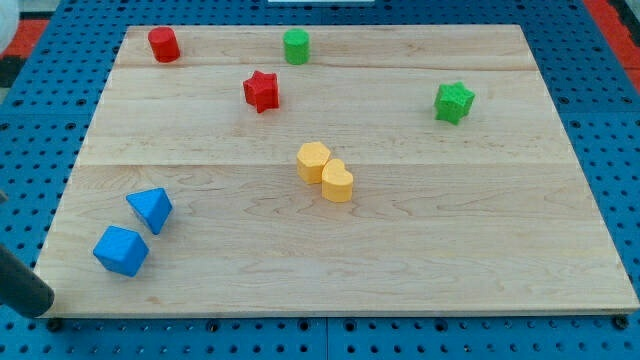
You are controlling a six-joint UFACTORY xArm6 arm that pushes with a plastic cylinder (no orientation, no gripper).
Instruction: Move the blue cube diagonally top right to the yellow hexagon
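Progress looks close to nil: the blue cube [121,250] sits near the counter's [470,250] bottom-left corner, just below the blue triangular block [150,209] and well apart from the yellow hexagon [313,161], which touches a yellow heart-like block [337,183] mid-board. The rod enters at the view's bottom left, its tip [40,303] left of and below the cube, not touching it. No pincer exists on this arm, so nothing is grasped; I'd judge the whole diagonal push is left.
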